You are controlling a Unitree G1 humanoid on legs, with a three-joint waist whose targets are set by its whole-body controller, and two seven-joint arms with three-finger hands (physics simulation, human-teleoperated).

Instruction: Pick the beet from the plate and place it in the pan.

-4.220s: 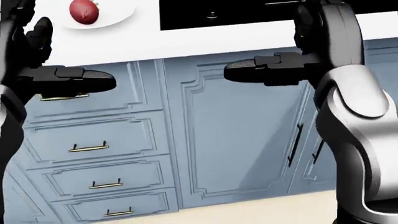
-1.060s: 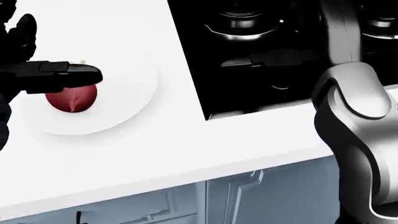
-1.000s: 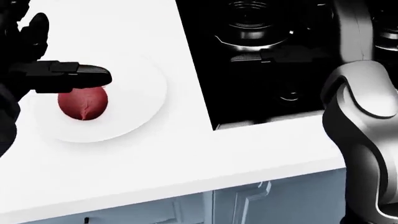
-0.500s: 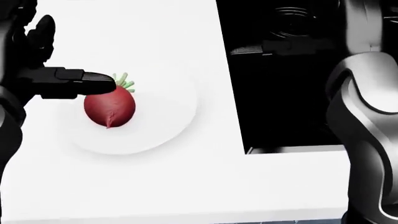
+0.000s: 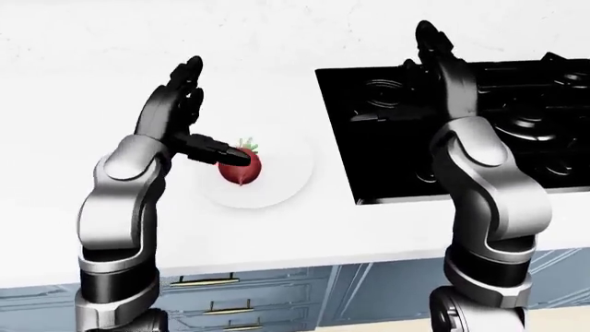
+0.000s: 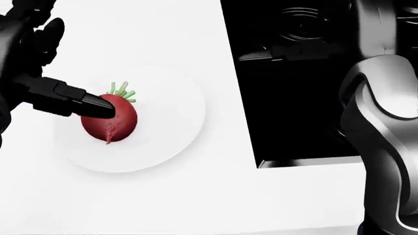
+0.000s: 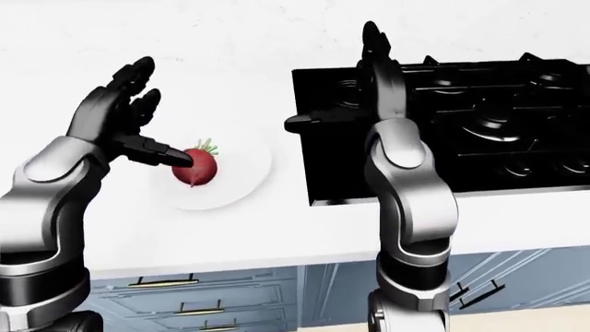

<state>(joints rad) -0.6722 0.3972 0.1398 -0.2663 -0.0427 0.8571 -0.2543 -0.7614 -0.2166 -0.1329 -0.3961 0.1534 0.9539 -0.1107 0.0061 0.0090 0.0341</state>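
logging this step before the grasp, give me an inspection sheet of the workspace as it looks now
surface: white counter, bare around the plate
job's things: beet lies on the white plate; no pan clearly seen on the black stove
clutter: nothing seen
grippers: left hand open, one fingertip at the beet, not closed round it; right hand open above the stove
cables: nothing seen
surroundings: blue drawers under the counter

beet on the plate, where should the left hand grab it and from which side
Probably round the beet's wide red body, coming from the head view's left, where the open left hand already has one finger over it. The green stalks point to the view's top and the root tip to the bottom; both look too thin to hold.
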